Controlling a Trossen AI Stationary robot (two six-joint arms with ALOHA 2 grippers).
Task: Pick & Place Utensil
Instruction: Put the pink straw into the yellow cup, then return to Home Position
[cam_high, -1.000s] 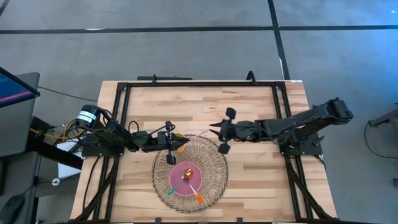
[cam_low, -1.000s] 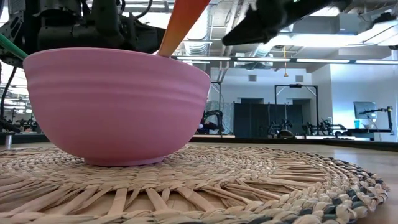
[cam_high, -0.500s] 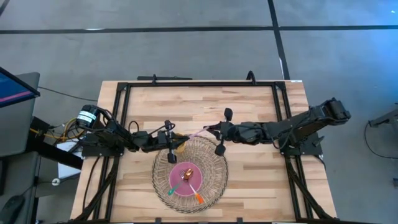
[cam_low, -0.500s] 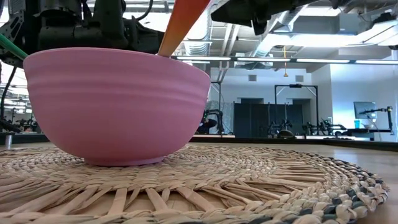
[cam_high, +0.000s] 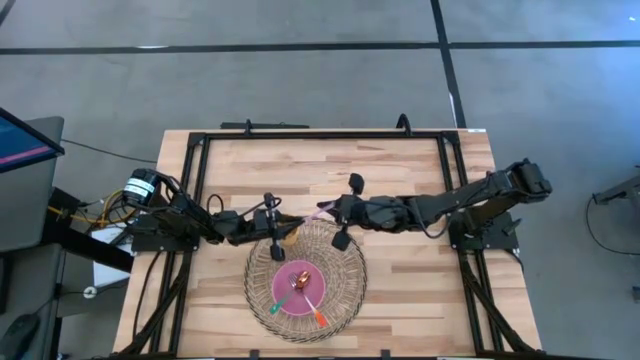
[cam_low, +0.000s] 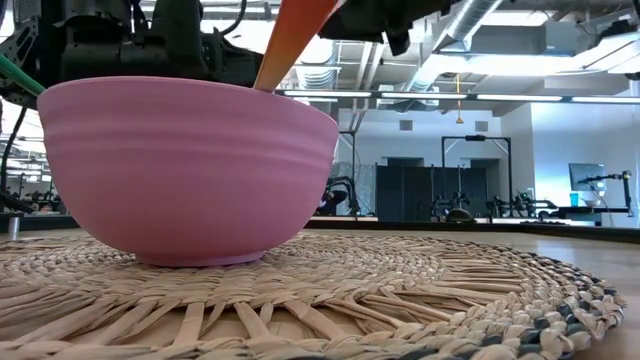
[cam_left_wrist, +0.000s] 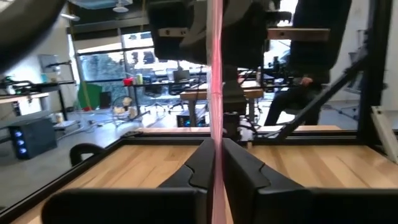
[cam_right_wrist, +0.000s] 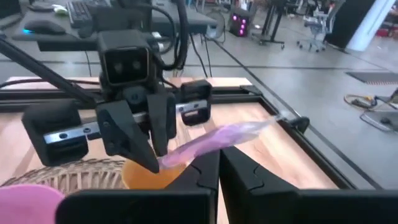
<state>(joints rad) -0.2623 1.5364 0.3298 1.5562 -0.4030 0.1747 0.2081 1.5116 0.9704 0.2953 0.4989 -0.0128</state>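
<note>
Overhead, the left gripper (cam_high: 291, 229) reaches in over the rim of the woven mat (cam_high: 345, 275) on the wooden surface (cam_high: 400, 290). Its fingers are clamped on a slim pink utensil (cam_high: 312, 216), which runs from them toward the right gripper (cam_high: 325, 211); that gripper's tips sit at the utensil's far end, just off the mat's edge. A pink bowl (cam_high: 300, 290) rests on the mat nearer the surface's front edge, holding a green-handled utensil (cam_high: 279, 306) and an orange-handled utensil (cam_high: 317, 317).

At table height, the pink bowl (cam_low: 190, 170) fills the left of the view on the woven mat (cam_low: 400, 290), with the orange-handled utensil (cam_low: 290, 40) leaning out over its rim and the tip of the green-handled utensil (cam_low: 15, 75) showing at its other side. Dark arm parts hang above.

From the left wrist, the pink utensil (cam_left_wrist: 216, 93) rises as a thin, pale, translucent strip, pinched between the left gripper (cam_left_wrist: 216, 162) and its closed fingers.

From the right wrist, the left gripper (cam_right_wrist: 155, 158) faces the camera, holding the pink utensil (cam_right_wrist: 217, 140), a flat, glossy lilac handle slanting up over the surface (cam_right_wrist: 249, 134). The right gripper (cam_right_wrist: 219, 165) has its fingers nearly together beneath the handle; whether they touch it cannot be told.
</note>
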